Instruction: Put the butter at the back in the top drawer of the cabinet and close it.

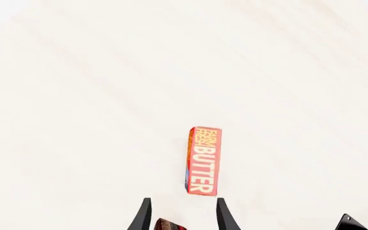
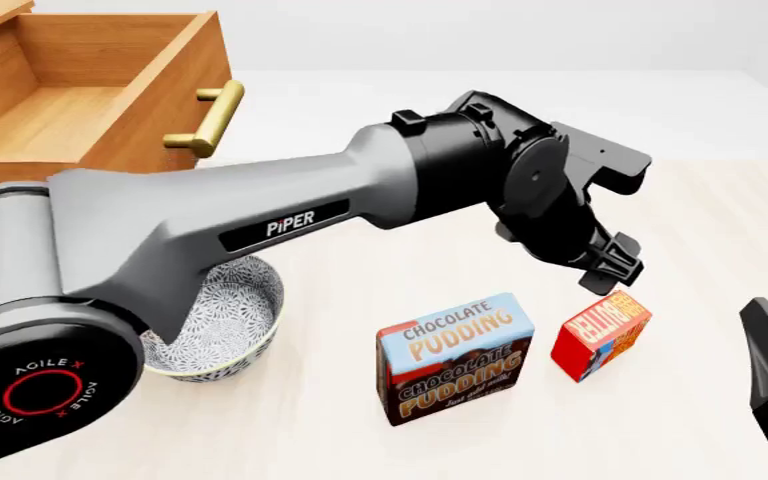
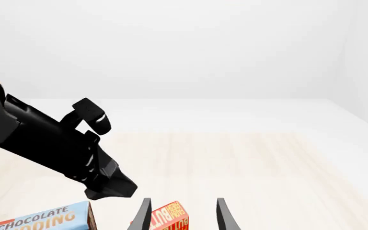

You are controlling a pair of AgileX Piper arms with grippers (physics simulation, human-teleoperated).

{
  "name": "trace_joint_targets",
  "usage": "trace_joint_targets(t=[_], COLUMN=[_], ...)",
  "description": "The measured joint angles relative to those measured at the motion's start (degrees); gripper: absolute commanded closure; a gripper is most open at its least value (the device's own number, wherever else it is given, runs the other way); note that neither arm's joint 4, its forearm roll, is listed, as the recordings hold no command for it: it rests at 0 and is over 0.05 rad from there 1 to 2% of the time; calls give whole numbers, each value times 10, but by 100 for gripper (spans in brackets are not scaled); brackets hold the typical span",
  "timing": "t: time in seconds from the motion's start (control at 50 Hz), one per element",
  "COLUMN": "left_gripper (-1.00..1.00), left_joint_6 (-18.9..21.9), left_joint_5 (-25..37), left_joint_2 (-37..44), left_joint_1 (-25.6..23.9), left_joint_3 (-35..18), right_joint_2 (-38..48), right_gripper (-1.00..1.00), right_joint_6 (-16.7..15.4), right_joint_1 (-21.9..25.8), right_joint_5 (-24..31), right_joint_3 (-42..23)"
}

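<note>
**Left Arm Poised Above Butter Box**

The left gripper (image 2: pixel 607 268), fingers spread and holding nothing, hangs just above the small red-and-orange rectangular butter box (image 2: pixel 602 335), which stands on the pale wooden table (image 2: pixel 704 230). In the left wrist view the box lies just ahead of the fingertips, its long axis running along the fingers' reach. The right gripper (image 3: pixel 182 215), also spread, waits near. The wooden top drawer (image 2: pixel 117 90) stands open, well apart.

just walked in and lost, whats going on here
The left arm's end effector hovers open just above the small red and orange butter box, not yet gripping it. The blue-and-brown chocolate pudding box stands beside the butter. The wooden top drawer is pulled open. The right end effector waits open nearby.
</note>
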Motion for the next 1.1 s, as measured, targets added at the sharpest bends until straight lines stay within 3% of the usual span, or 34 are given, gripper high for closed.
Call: trace_joint_targets(t=[1.1], left_gripper=[-100], left_joint_6=[-14], left_joint_5=[34], left_joint_2=[115], left_joint_1=[-29], left_joint_3=[-105], right_joint_2=[0], right_gripper=[-100], right_joint_6=[0], right_joint_1=[0], right_joint_5=[0], right_joint_3=[0])
